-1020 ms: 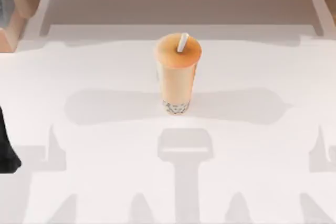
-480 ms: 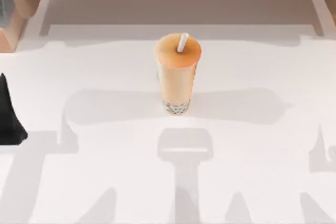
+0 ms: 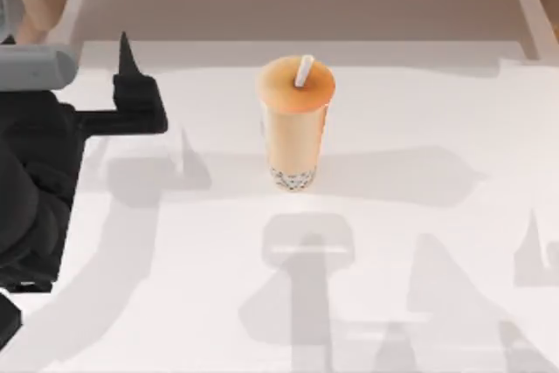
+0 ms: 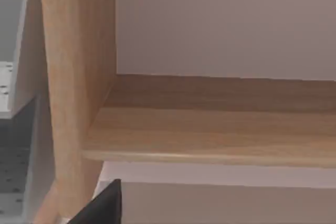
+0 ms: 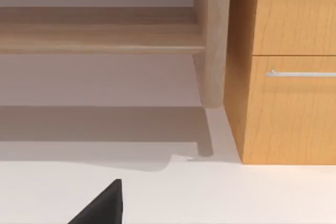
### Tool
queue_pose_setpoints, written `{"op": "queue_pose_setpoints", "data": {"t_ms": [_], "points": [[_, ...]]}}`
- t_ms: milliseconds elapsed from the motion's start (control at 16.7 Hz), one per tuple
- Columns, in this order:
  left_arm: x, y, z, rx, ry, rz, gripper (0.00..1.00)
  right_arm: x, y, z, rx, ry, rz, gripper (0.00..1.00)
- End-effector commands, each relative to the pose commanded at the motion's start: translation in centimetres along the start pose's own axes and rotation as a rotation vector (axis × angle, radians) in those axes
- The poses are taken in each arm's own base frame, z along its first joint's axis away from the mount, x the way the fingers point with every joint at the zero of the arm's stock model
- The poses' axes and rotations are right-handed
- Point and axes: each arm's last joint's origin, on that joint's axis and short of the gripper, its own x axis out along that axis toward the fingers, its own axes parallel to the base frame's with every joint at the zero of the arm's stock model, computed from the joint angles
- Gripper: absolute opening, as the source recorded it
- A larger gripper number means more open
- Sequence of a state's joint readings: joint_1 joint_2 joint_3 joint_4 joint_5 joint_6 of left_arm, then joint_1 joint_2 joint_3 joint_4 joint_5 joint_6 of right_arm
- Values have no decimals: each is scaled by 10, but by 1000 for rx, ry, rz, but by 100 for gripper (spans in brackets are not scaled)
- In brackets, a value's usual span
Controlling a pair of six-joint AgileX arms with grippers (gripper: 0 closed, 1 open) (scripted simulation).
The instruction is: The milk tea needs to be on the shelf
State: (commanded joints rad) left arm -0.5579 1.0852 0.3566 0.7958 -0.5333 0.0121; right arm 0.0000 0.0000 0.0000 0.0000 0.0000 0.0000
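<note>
The left arm reaches in from the top view's left edge, its dark bulk filling the left side with a grey segment near the upper left. Its left gripper (image 3: 131,93) sits at the upper left of the table area, one slim black finger (image 3: 124,51) pointing toward the far side (how wide the fingers stand cannot be told). In each wrist view one black fingertip pokes into the frame: the left's (image 4: 105,205) and that of the right gripper (image 5: 105,205).
</note>
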Motion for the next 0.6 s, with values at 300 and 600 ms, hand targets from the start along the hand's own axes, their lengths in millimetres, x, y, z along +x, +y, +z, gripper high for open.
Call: {"op": "queue_pose_setpoints", "data": {"t_ms": [300,600], "points": [[22,-90,-53,15,37,0,100,0,0,0,0,0,0,100],[3,-154,-121,31,52,-6,100,0,0,0,0,0,0,100]]}}
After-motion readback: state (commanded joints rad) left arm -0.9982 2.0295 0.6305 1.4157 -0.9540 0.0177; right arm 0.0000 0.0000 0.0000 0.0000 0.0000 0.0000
